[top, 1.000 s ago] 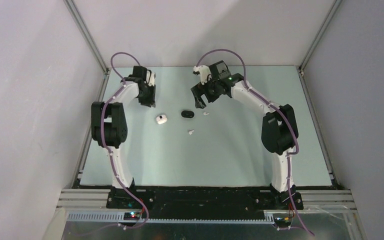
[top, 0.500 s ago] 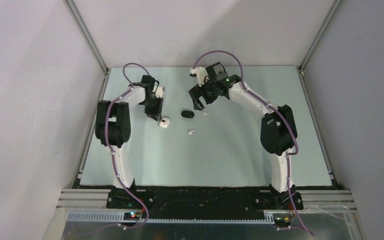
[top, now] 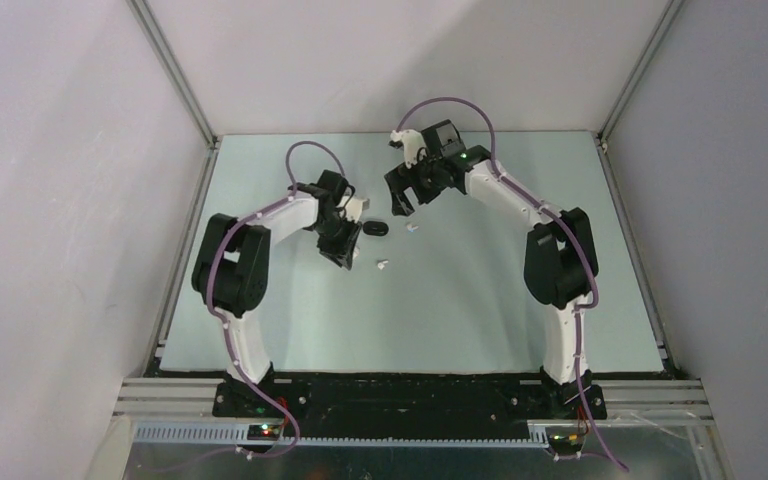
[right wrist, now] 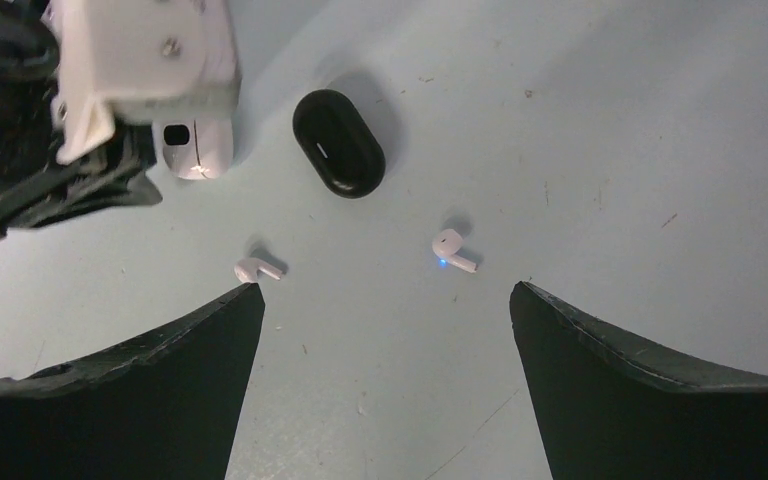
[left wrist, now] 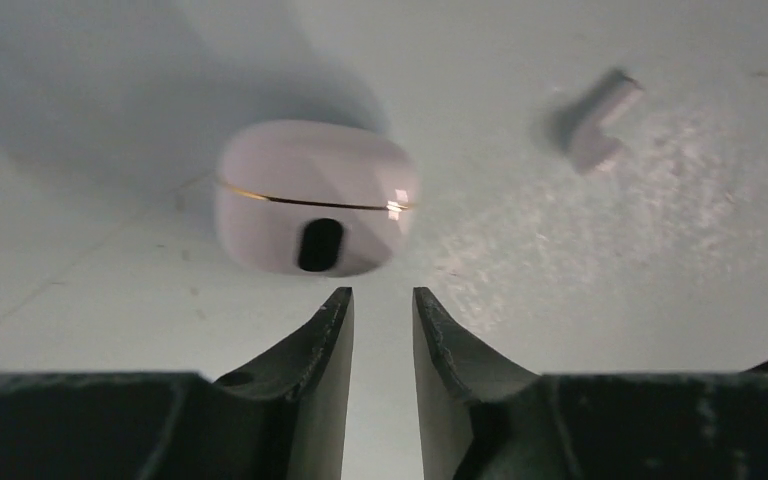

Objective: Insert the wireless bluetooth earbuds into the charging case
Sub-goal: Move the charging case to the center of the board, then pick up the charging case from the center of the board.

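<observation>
Though mere specks overhead, earbuds (right wrist: 257,268) (right wrist: 452,250) distinct below wide-open right jaws; charging case (left wrist: 310,200) just beyond near-closed, empty left jaws.

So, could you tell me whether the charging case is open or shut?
Shut: the charging case has its lid flush, only a thin seam showing.

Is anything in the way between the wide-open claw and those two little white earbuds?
Nothing visible does: one earbud and the other earbud lie on bare table just ahead of the open right gripper. The black oval sits beyond them, beside the charging case.
</observation>
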